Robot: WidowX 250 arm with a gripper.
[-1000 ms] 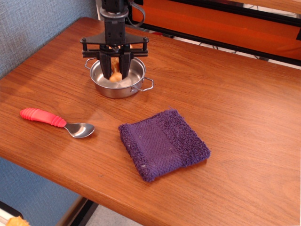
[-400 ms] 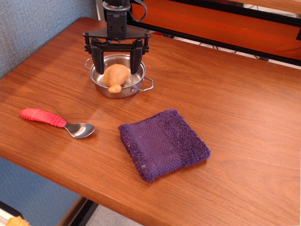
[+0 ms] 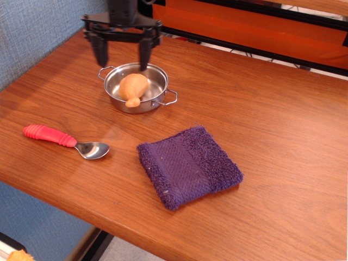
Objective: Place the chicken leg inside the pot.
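Observation:
The orange-tan chicken leg [image 3: 132, 87] lies inside the small shiny steel pot [image 3: 156, 103], bulbous end up, knobbed bone end toward the front rim. The pot stands on the wooden table at the back left, its two wire loop handles showing. My black gripper [image 3: 123, 58] hangs above and behind the pot, shifted a little to the left. It is open and empty, with both fingers spread wide and clear of the pot's rim.
A spoon with a red handle [image 3: 65, 140] lies on the table's left front. A folded purple cloth [image 3: 187, 165] lies in the middle front. A blue wall stands at the left and an orange panel [image 3: 255, 24] runs along the back edge.
The gripper opened and let go of the chicken leg, which now lies in the pot. The gripper then rose and moved back and left, away from the pot.

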